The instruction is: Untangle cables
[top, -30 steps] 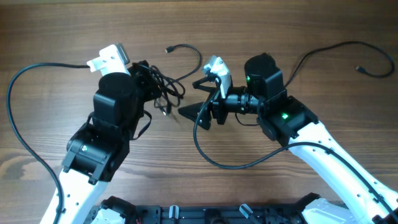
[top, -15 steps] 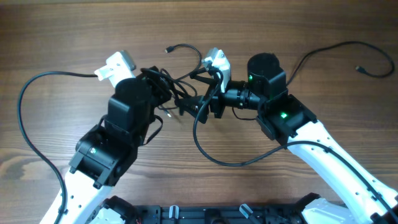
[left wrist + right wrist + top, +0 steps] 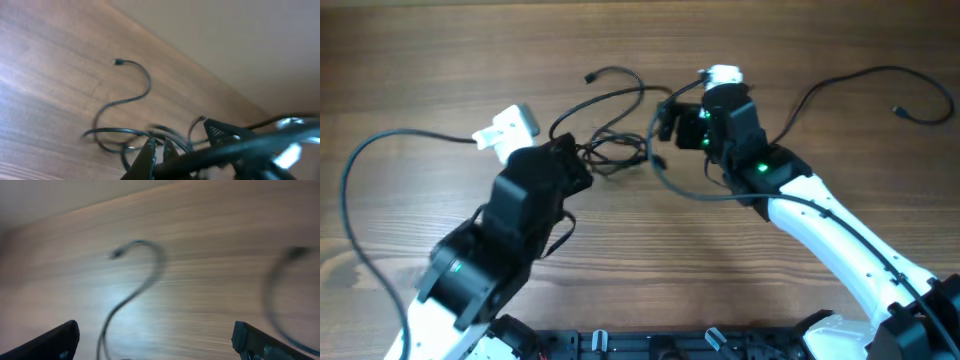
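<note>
The cables (image 3: 615,150) form a loose black tangle at the table's middle, and one free plug end (image 3: 590,78) curls away toward the far side. My left gripper (image 3: 582,160) is at the tangle's left edge, shut on the cables. In the left wrist view the strands run to its closed tips (image 3: 159,147), and one cable (image 3: 145,85) snakes away beyond. My right gripper (image 3: 658,138) hangs open at the tangle's right end with nothing between its fingers. The right wrist view is blurred. It shows my right gripper (image 3: 157,342) spread wide over one curved cable (image 3: 150,275).
A separate black cord (image 3: 860,75) with a plug end lies at the far right. The left arm's thick wire (image 3: 355,165) loops out at the left. The right arm's wire (image 3: 700,195) sags below the right gripper. The table is bare wood (image 3: 420,60).
My right gripper has swung from the tangle's near side up to its right end. My left arm has shifted right. The tight knot has spread into looser loops.
</note>
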